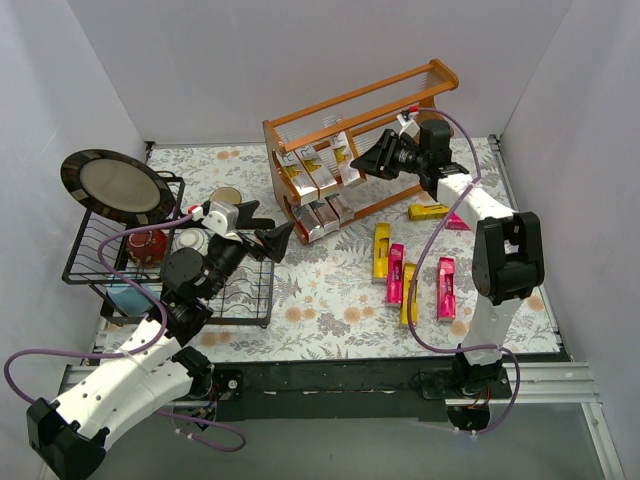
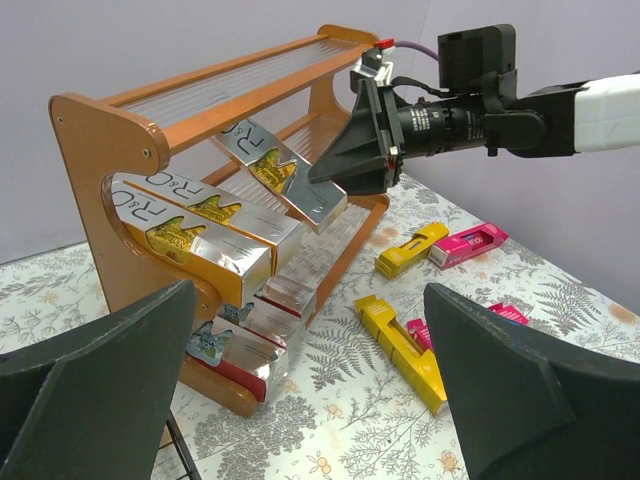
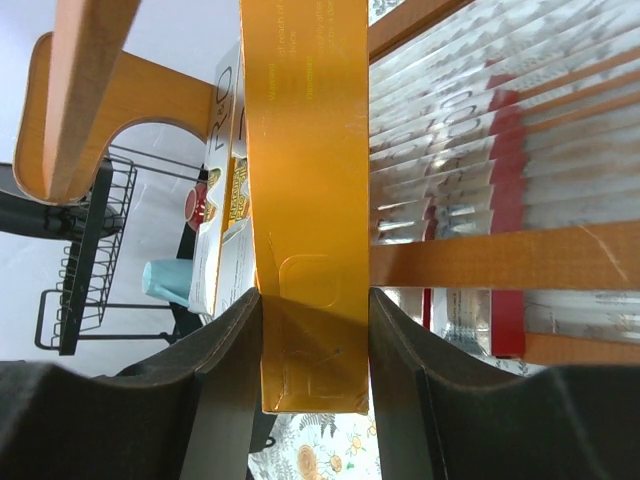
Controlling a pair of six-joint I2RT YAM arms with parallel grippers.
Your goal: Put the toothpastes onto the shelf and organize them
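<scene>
The orange-brown shelf (image 1: 300, 125) (image 2: 100, 130) (image 3: 80, 90) stands at the back centre. Several silver and gold toothpastes (image 1: 318, 168) (image 2: 200, 235) lie on its middle tier, and more (image 1: 322, 218) (image 2: 250, 335) on the bottom tier. My right gripper (image 1: 356, 160) (image 2: 335, 175) (image 3: 312, 330) is shut on a gold-and-silver toothpaste carton (image 3: 305, 180) (image 2: 285, 175), holding it over the middle tier beside the others. Loose yellow (image 1: 381, 250) (image 2: 400, 335) and magenta (image 1: 446, 287) (image 2: 468, 244) cartons lie on the table in front of the shelf. My left gripper (image 1: 268, 228) (image 2: 310, 400) hangs open and empty left of the shelf's foot.
A black wire dish rack (image 1: 90, 262) (image 3: 85, 250) sits at the left, holding a dark plate (image 1: 115, 185), a red bowl (image 1: 150, 245) and a teal cup (image 1: 125, 295) (image 3: 170, 280). White walls close in the floral-patterned table on three sides.
</scene>
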